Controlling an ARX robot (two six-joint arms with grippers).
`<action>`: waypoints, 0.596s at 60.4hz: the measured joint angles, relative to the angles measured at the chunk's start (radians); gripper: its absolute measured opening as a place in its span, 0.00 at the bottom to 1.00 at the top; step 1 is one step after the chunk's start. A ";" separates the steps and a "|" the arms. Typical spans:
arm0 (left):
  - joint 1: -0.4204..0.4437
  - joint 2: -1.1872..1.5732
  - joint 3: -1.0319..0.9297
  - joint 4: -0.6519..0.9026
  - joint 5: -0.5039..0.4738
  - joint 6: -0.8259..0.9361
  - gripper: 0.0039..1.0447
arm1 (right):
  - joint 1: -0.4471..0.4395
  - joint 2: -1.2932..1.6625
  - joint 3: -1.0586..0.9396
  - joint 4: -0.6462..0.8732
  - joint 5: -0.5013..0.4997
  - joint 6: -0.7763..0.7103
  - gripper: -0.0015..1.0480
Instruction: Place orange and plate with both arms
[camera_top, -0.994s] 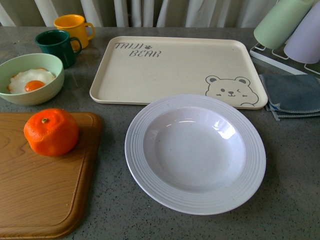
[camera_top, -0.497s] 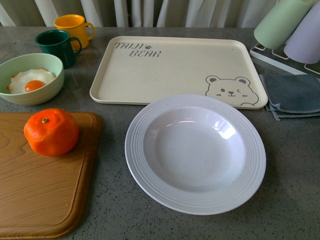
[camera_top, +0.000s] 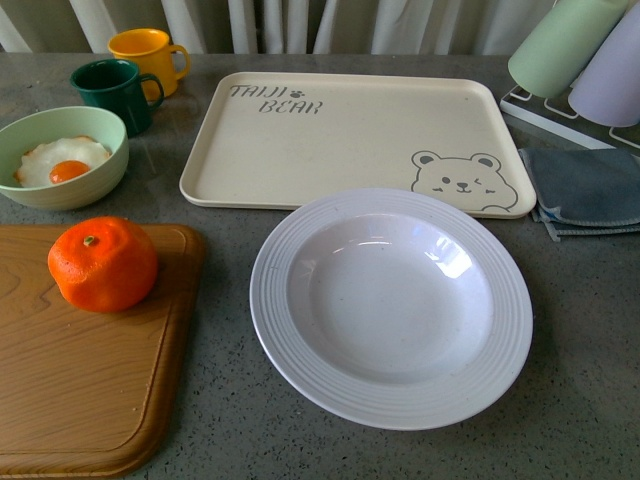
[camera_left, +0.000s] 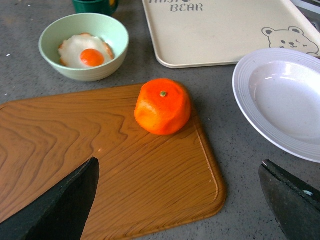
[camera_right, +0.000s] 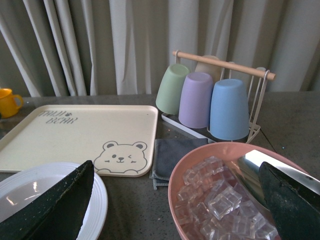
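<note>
The orange (camera_top: 103, 264) (camera_left: 163, 107) rests on the far right part of a wooden cutting board (camera_top: 80, 390) (camera_left: 75, 160) at the front left. To its right the white ridged plate (camera_top: 390, 308) (camera_left: 285, 100) (camera_right: 30, 192) lies on the grey table, in front of the cream bear tray (camera_top: 350, 140). My left gripper (camera_left: 180, 200) hangs open over the board's near corner, short of the orange, with nothing between its fingers. My right gripper (camera_right: 177, 205) is open above a pink bowl of ice cubes (camera_right: 225, 195), with the plate off to one side. Neither arm shows in the front view.
A pale green bowl with a fried egg (camera_top: 62, 157), a dark green mug (camera_top: 113, 92) and a yellow mug (camera_top: 148, 55) stand at the back left. A folded grey cloth (camera_top: 585, 190) and a rack of upturned cups (camera_right: 210, 95) are at the right.
</note>
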 joint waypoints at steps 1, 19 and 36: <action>-0.006 0.018 0.001 0.017 -0.002 0.000 0.92 | 0.000 0.000 0.000 0.000 0.000 0.000 0.91; -0.043 0.698 0.054 0.626 -0.039 -0.010 0.92 | 0.000 0.000 0.000 0.000 0.000 0.000 0.91; -0.027 0.969 0.129 0.765 -0.043 0.004 0.92 | 0.000 0.000 0.000 0.000 0.000 0.000 0.91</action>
